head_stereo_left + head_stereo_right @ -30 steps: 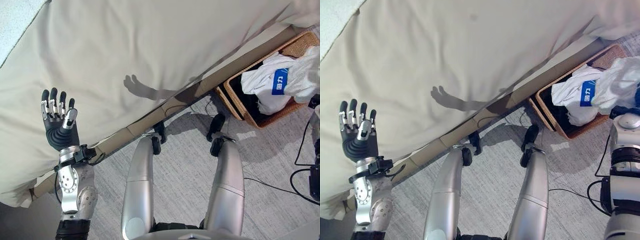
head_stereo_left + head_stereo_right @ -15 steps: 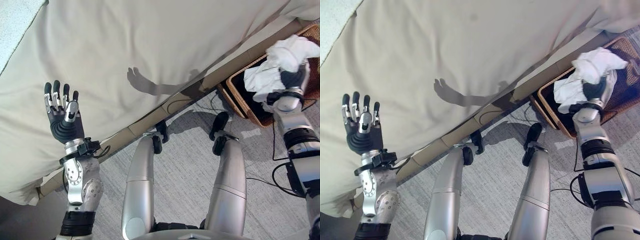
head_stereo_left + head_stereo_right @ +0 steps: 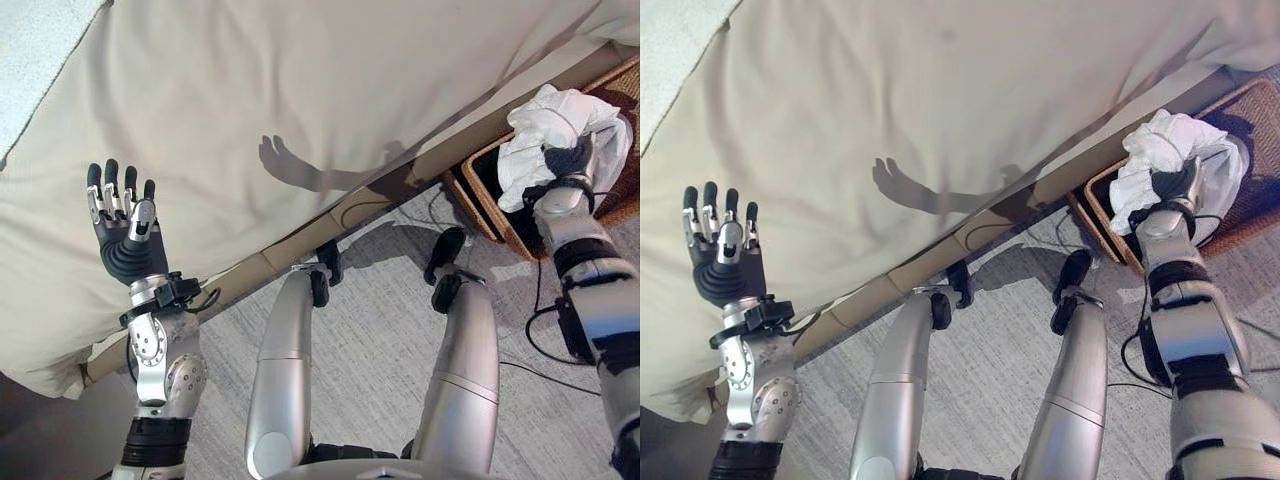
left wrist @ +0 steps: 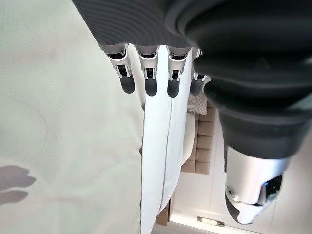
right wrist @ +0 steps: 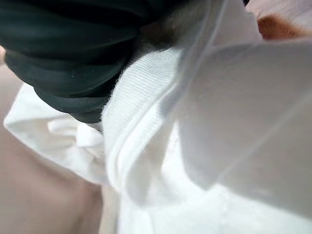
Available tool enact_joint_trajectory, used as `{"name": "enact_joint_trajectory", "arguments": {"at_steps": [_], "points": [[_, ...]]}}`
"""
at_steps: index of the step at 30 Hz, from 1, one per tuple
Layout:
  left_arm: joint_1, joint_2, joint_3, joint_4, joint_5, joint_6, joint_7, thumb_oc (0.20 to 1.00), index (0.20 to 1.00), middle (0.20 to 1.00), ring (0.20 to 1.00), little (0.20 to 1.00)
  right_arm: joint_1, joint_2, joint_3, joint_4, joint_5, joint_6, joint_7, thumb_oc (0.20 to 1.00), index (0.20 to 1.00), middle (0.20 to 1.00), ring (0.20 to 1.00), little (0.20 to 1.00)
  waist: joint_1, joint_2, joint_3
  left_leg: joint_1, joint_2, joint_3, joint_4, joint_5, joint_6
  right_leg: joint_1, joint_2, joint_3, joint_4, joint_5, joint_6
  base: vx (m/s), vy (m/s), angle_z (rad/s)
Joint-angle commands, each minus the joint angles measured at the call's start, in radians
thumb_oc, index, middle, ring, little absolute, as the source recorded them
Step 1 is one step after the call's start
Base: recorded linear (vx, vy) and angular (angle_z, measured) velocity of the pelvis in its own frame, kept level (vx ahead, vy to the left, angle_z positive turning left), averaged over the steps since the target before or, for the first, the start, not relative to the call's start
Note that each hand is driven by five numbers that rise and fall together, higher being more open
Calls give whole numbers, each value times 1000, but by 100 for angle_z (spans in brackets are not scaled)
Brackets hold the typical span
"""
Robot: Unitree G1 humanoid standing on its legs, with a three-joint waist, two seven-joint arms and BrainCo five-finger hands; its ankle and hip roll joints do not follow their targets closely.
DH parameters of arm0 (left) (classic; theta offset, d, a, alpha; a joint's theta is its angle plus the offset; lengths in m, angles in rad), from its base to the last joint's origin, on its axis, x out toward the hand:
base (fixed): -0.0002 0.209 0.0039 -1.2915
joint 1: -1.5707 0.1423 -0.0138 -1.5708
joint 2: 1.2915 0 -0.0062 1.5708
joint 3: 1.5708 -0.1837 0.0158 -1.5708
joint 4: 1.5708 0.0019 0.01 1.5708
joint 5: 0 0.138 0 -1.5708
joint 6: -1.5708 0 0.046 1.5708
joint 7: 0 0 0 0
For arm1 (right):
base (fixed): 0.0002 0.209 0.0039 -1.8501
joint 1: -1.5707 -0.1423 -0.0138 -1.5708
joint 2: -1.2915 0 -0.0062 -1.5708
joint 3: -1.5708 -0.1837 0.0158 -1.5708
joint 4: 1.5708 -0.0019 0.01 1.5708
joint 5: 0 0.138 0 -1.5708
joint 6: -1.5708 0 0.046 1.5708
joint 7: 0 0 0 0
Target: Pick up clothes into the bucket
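Right hand (image 3: 1178, 185): I am gripping white cloth (image 3: 1160, 150), holding it over basket (image 3: 1250, 105) for dropping. Left hand (image 3: 122, 232): I am idling, fingers straight, above bed (image 3: 300, 90).

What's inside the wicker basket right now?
White clothes bunch over the wicker basket, with the right robot hand in them. Its dark inside shows beside them; the bottom is covered.

Left hand (image 3: 124, 236) is held out about level over the bed, fingers (image 3: 110, 192) straight and spread. Right arm reaches forward, its hand (image 3: 566, 162) wrapped in white cloth (image 3: 555, 120).
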Motion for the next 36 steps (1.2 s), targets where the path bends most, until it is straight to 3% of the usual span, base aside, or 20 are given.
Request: {"name": "enact_joint_trajectory", "arguments": {"at_steps": [1, 8, 13, 22, 35, 36], "points": [[27, -1, 18, -28, -4, -62, 16, 1000, 1000, 1000, 1000, 1000, 0, -60, 15, 15, 35, 9, -35, 200, 200, 200, 200, 200, -26, 59, -69, -77, 0, -93, -4, 42, -59, -8, -4, 58, 35, -22, 74, 0, 0, 0], [38, -3, 33, -36, -6, -59, 30, 1000, 1000, 1000, 1000, 1000, 2, -140, -56, 104, 111, 42, -78, 200, 200, 200, 200, 200, -29, 70, -73, -82, -4, -90, -18, 45, -58, -17, -9, 62, 31, -22, 77, 1, 2, 2], [36, 2, 30, -36, -5, -55, 35, 1000, 1000, 1000, 1000, 1000, 32, -150, -75, 111, 138, 46, -76, 200, 200, 200, 200, 200, -34, 67, -77, -79, -1, -87, -22, 43, -58, -16, -8, 64, 27, -23, 77, 1, 0, 2], [17, 1, 46, -31, -8, -65, 24, 1000, 1000, 1000, 1000, 1000, 110, -68, 39, -2, 1, 19, 18, 200, 200, 200, 200, 200, -46, 50, -76, -75, 3, -86, -18, 40, -58, -8, 1, 63, 19, -22, 74, -1, -2, 0], [-4, -11, 52, -17, -11, -72, 35, 1000, 1000, 1000, 1000, 1000, 48, -2, 76, 55, -64, 37, 34, 200, 200, 200, 200, 200, -32, 58, -78, -82, -2, -89, -13, 44, -58, -8, -3, 54, 22, -22, 73, 0, -1, 0], [-10, -5, 50, -20, -7, -69, 39, 1000, 1000, 1000, 1000, 1000, 38, -2, 62, 72, -55, 45, 17, 1000, 1000, 1000, 1000, 1000, -29, 61, -80, -82, -4, -88, -16, 45, -57, -7, -3, 53, 22, -22, 74, 0, 0, 0]]}}
